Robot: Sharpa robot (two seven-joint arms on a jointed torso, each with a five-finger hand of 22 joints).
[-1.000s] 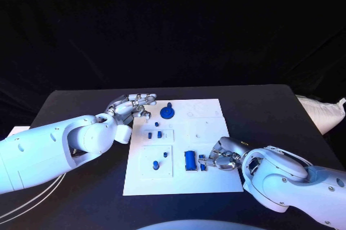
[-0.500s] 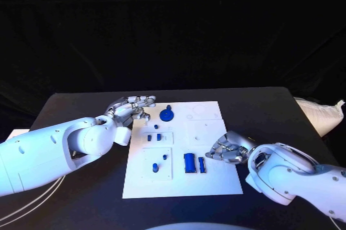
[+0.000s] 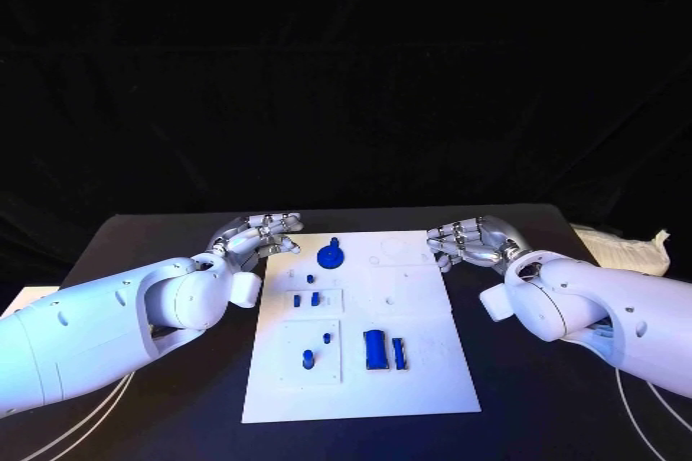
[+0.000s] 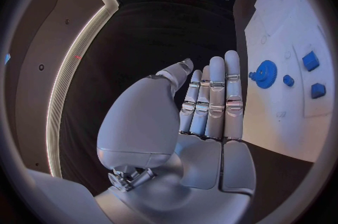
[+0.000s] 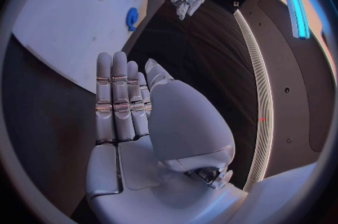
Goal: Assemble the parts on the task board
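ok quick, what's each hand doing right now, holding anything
left hand: open, holding nothing, fingers straight
right hand: open, holding nothing, fingers straight

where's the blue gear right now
In the head view, the blue gear sits at the task board's far left corner, just right of the left hand.

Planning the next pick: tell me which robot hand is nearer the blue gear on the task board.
Left. The left robot hand hovers at the task board's far left corner, just beside the blue gear. The right robot hand sits off the board's far right edge, farther away.
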